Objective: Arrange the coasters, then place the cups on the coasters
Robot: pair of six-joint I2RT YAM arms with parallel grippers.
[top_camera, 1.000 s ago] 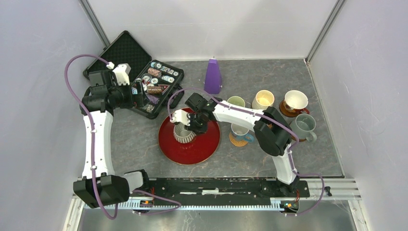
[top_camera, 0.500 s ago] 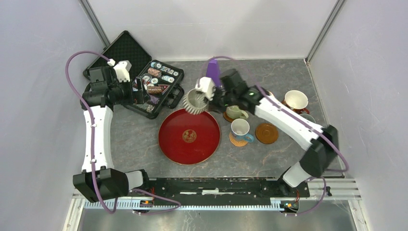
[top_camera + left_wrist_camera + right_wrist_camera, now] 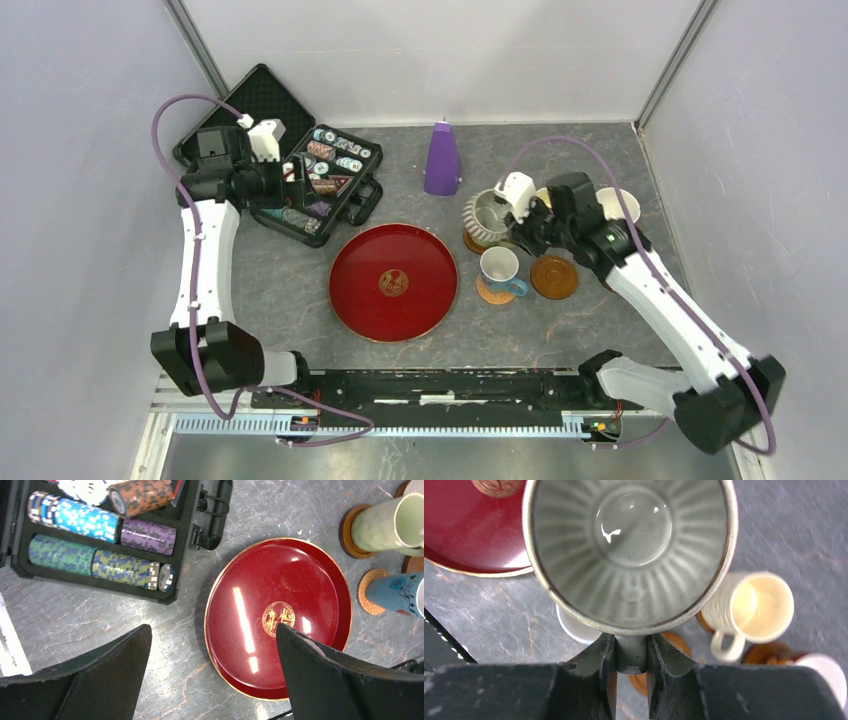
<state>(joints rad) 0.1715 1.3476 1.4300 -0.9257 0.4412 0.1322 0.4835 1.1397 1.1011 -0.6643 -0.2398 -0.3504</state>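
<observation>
You are in the middle of a cup placement: your right hand (image 3: 631,647) is pinching the handle of the ribbed grey mug (image 3: 630,550), fingers pressed tight on either side of it, and the mug hangs clear of the desk (image 3: 500,335). In the top view it sits tipped, its mouth leaning toward the arm, over the far cluster of cups near the pale green mug (image 3: 385,527), which already stands on a dark coaster (image 3: 350,530). The white mug with the blue handle (image 3: 498,268) is on the woven coaster (image 3: 487,292), and the cream-yellow mug (image 3: 749,605) shows just beyond your load. The one free spot you can see is the bare dark coaster (image 3: 554,277), just beside the woven one, so that looks like the target. The next move calls for carrying the mug toward you and to the right, over that disc, levelling it so the base comes down flat inside the rim, and keeping clear of the blue handle close by; only then ease the fingers apart. Your left hand (image 3: 212,630) is spread wide and holds nothing, hovering by the chip case (image 3: 320,180) and away from the red tray (image 3: 360,300).
</observation>
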